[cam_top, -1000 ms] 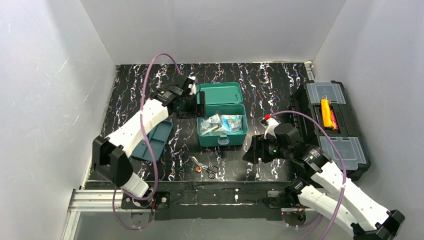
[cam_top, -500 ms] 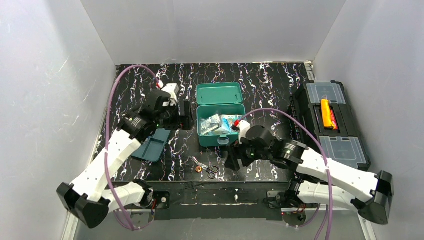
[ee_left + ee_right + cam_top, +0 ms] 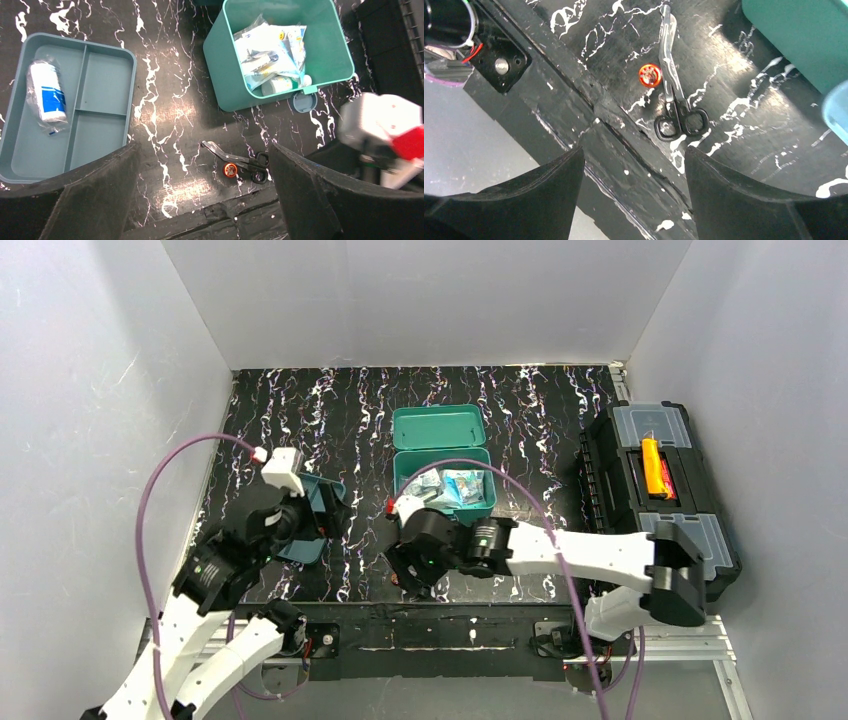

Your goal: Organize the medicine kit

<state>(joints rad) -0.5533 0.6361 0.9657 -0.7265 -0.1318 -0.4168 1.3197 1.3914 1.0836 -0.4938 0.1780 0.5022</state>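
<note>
The teal medicine kit (image 3: 443, 518) stands open at mid table, lid (image 3: 437, 427) laid back, with several packets inside; it also shows in the left wrist view (image 3: 219, 65). Its blue-teal inner tray (image 3: 100, 80) lies to the left of it, holding a wrapped bandage roll (image 3: 45, 92). Black-handled scissors (image 3: 674, 85) and a small orange round thing (image 3: 650, 75) lie near the table's front edge. My right gripper (image 3: 412, 562) hovers open just above them. My left gripper (image 3: 322, 512) is open and empty above the tray (image 3: 303, 548).
A black toolbox (image 3: 690, 540) with clear lids stands at the right edge, a yellow-orange item (image 3: 652, 468) in its middle. White walls close in three sides. The table's front edge and mounting rail (image 3: 499, 65) are right by the scissors.
My left arm has drawn back from the kit's left side to the near left, above the tray. My right arm has swung left from the kit's front-right corner to above the scissors.
</note>
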